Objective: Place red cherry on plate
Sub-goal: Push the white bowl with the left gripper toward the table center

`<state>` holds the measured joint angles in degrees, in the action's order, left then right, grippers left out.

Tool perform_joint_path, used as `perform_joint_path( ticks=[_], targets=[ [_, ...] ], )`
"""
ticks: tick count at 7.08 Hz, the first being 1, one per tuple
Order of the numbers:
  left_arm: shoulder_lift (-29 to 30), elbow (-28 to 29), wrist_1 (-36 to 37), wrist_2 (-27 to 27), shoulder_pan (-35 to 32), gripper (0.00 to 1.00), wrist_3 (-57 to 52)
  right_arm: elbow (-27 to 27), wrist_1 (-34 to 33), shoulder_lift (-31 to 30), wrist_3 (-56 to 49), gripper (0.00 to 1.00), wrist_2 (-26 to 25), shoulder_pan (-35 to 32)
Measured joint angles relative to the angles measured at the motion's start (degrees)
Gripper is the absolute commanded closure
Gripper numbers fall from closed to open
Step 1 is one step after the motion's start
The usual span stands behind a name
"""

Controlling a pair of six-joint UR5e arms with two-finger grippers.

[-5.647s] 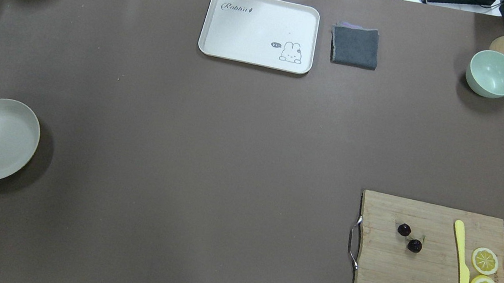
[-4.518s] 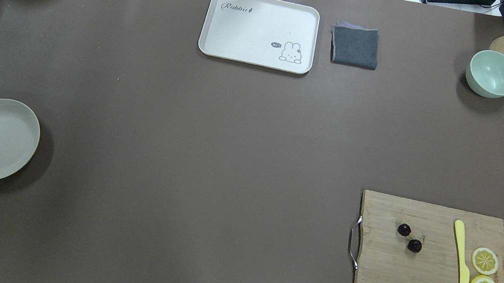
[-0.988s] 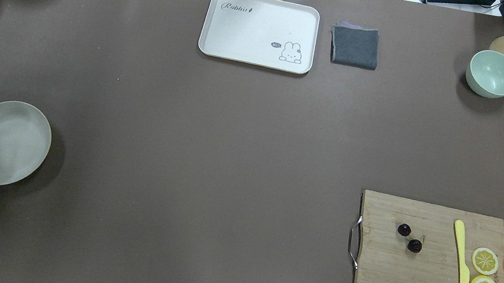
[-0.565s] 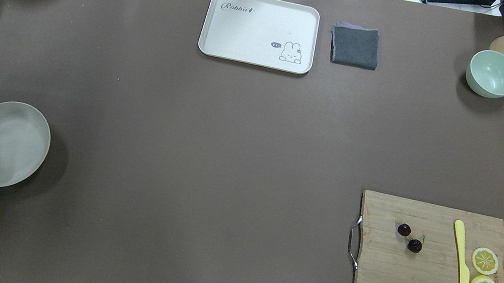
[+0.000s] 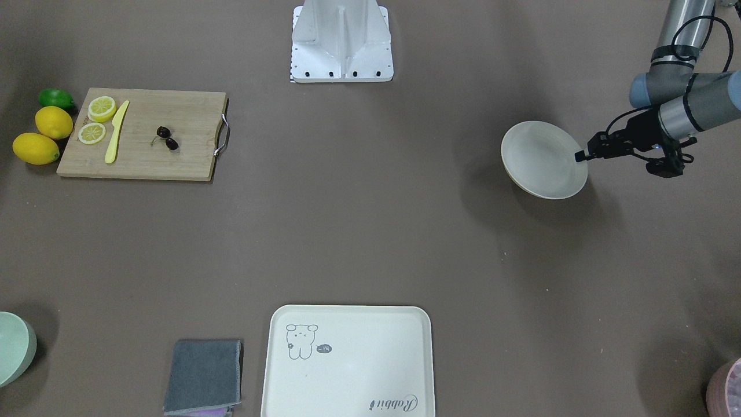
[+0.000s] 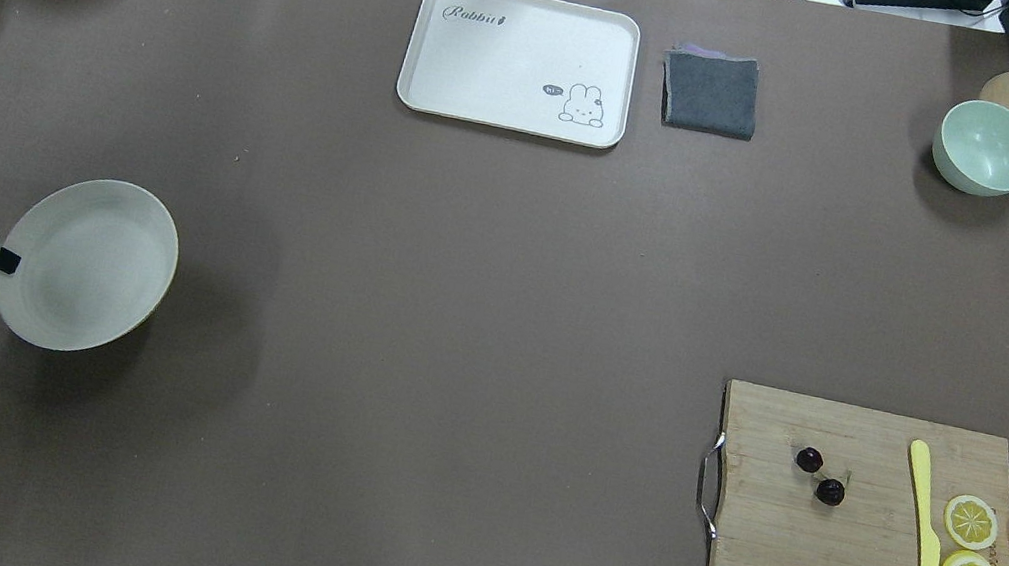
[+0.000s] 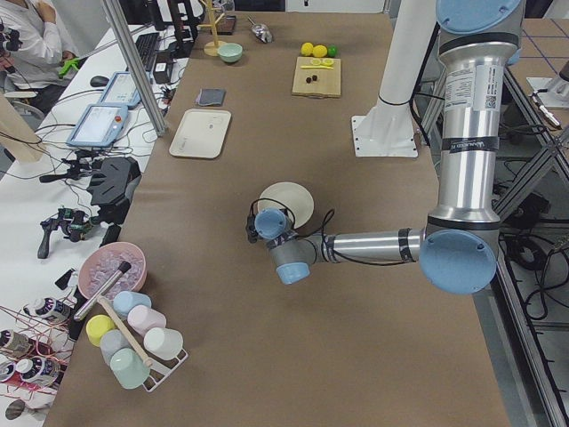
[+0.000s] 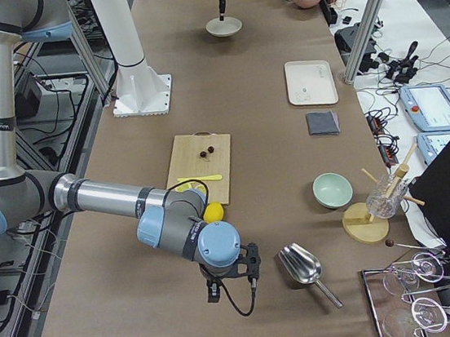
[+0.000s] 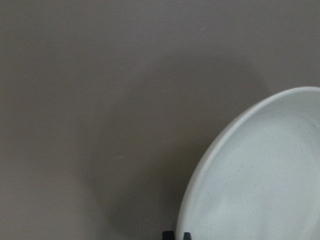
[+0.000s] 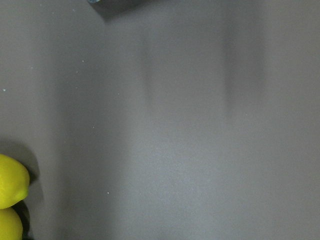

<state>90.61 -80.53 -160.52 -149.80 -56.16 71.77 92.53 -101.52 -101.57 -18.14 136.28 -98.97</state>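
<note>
At the plate rim, the left hand is clamped on (fingertips cropped); the right hand is open. The red cherry, a near-black stemmed pair, is seen well apart from it.

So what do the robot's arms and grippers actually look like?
The left arm and right arm are silver metal tubes with black bands, joined by rounded joints with pale blue caps. Small dark lettering runs down the left one's upright tube. The left gripper and right gripper are small and black with thin fingers, and a black cable loops from each to its wrist.
</note>
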Motion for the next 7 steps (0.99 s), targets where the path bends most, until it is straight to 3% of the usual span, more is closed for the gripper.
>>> perform_joint_path(
  ticks=[3, 5, 7],
  targets=[
    [8.6, -3.7, 6.9, 1.6, 3.2, 1.0, 6.2, 0.0, 0.1, 0.1, 0.2, 0.0, 0.0, 0.0],
    [18.1, -7.0, 20.2, 4.3, 5.1, 1.0, 6.6, 0.3, 0.2, 0.3, 1.6, 0.0, 0.1, 0.0],
    [24.9, -11.0, 32.7, 12.2, 11.5, 1.0, 6.6, 0.6, 0.4, 0.4, 2.5, 0.0, 0.1, 0.0]
  ],
)
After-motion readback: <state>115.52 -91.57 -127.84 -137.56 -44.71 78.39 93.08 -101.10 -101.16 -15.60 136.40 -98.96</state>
